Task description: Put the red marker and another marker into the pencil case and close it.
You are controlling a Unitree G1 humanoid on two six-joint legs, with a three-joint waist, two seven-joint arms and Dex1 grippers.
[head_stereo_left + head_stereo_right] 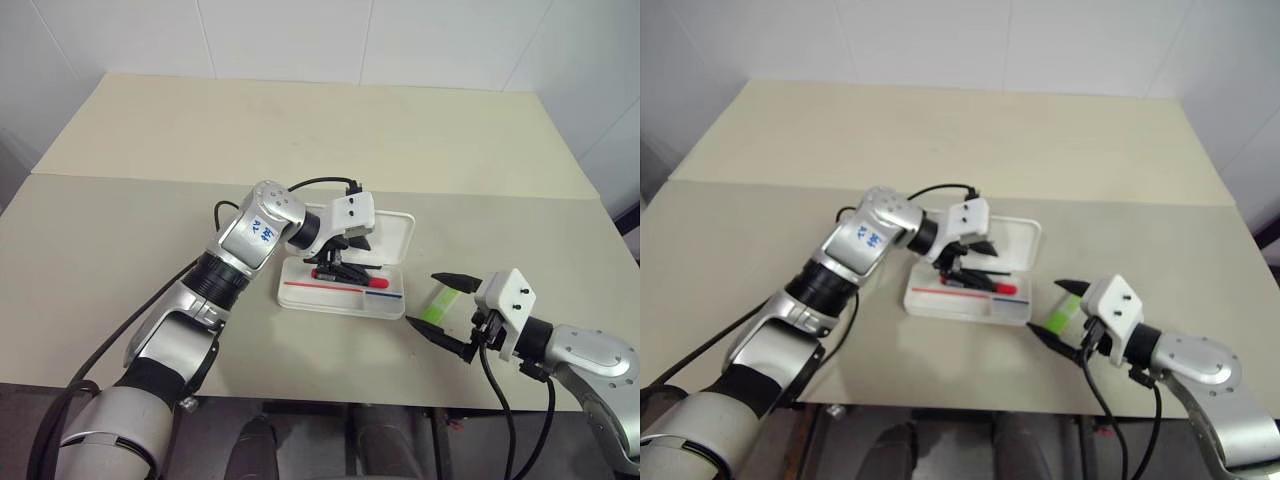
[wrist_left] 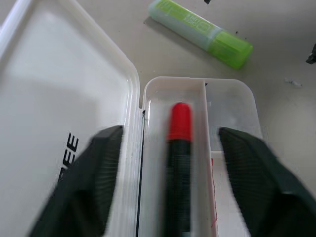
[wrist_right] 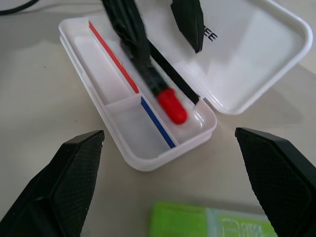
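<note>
My left gripper [image 1: 338, 268] hangs over the open case [image 1: 396, 240], jaws spread either side of the red marker [image 2: 178, 148], which lies loose in the long compartment beside the hinge. My right gripper [image 1: 437, 303] stands wide apart, grasping nothing, just beside the green marker [image 1: 440, 303] on the table [image 1: 150, 200] off the case's end. The green marker (short, chunky, probably light, stiff plastic) looks smooth enough to slip; I judge a grip across its middle safest. The lid, thin hard plastic, should swing shut with a gentle push at its free edge.
</note>
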